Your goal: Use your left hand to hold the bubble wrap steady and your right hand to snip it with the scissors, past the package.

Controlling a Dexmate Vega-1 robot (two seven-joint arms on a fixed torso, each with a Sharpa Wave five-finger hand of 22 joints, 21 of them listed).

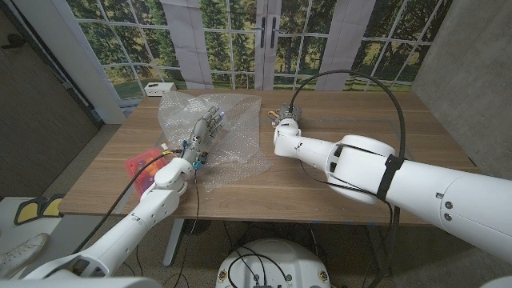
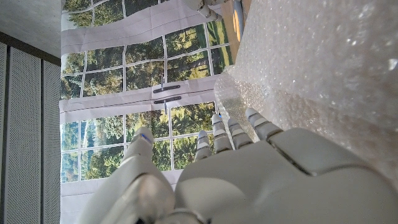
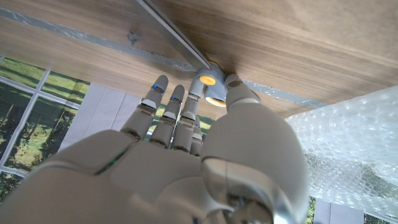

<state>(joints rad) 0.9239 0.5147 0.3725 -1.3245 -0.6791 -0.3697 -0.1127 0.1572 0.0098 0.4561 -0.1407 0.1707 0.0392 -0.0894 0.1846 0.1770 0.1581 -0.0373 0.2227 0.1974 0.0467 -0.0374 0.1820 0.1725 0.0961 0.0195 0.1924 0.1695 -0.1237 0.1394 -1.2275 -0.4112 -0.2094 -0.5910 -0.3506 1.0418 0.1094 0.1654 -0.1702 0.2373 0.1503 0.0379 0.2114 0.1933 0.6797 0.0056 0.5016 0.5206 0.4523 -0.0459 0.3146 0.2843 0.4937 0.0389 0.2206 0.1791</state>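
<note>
Left hand [image 1: 206, 128] hovers over bubble wrap [image 1: 232, 148], fingers straight, holding nothing. Right hand [image 1: 286, 124] touches scissors [image 3: 210, 87] at table's [image 1: 416, 120] far side, grip hard to tell. Wrap clear, crinkly, bumpy, spread mid-table, long axis roughly front to back. Orange package [image 1: 144, 164] beside its left edge.

- Both arms wear smooth, glossy white rounded shells, the right arm looking far bulkier up close.
- A black band rings the right arm behind the right hand [image 1: 282, 128], and a black cable loops up from it in a high arc.
- A thinner black cable runs along the left arm behind the left hand [image 1: 204, 132].
- The fingers [image 3: 163, 106] are pale grey and segmented, with small blue lights near the tips.
</note>
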